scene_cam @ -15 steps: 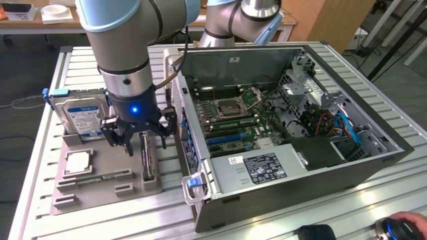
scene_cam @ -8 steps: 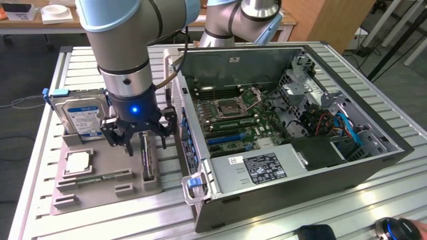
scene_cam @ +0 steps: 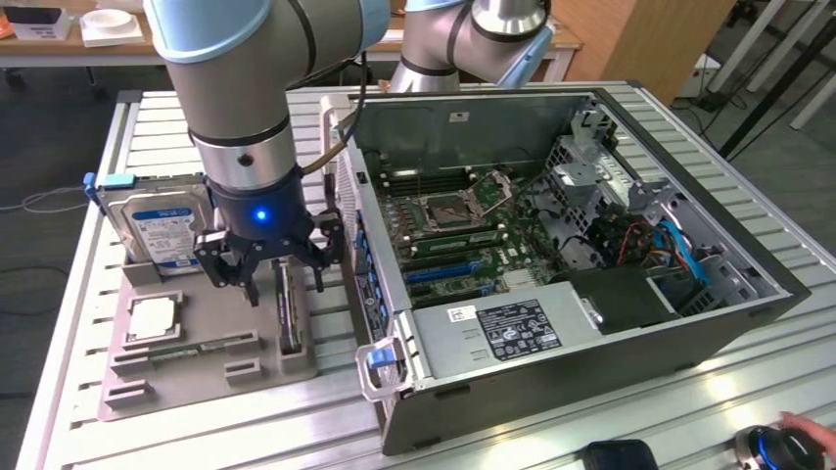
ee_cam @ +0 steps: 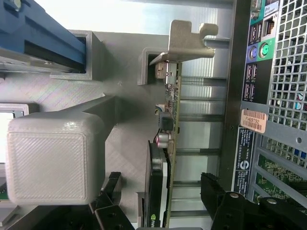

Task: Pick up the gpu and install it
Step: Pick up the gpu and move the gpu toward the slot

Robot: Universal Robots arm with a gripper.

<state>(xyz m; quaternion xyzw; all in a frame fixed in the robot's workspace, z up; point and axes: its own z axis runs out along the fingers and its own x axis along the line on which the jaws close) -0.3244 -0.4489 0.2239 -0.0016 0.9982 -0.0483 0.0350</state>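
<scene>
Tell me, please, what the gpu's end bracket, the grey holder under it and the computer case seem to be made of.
On the gpu, the bracket: probably bare sheet metal, matte silver, bent and notched. The grey holder: likely 3D-printed plastic, matte, with fine layer lines. The computer case: seemingly steel sheet, dull grey, with punched vent holes at the back.
</scene>
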